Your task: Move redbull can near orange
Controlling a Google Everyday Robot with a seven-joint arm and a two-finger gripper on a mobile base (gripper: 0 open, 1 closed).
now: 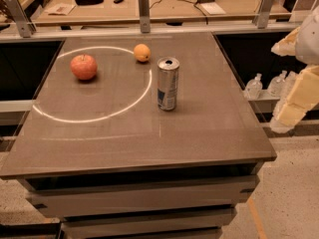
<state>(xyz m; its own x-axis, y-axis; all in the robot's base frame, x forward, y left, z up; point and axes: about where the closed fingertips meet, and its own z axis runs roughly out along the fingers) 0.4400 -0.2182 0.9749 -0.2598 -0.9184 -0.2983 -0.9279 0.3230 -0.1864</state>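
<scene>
- You are looking at a dim, warm, brownish scene; the table [149, 138] top is lit evenly, with a dull sheen.
- A thin bright ring of glare [94, 117] curves over the left half of the top and fades on its left side.
- The redbull can [168, 83] catches highlights on its silver rim and side and throws only a short, soft shadow at its base.
- The apple [83, 66] and the orange [142, 52] each sit on a small dark shadow.
- The gripper [298, 96], off the table's right edge, looks pale, washed-out and smeared.
- The gaps on both sides below the far bench [164, 6] sink to near black.
- Your whole view is soft.
</scene>
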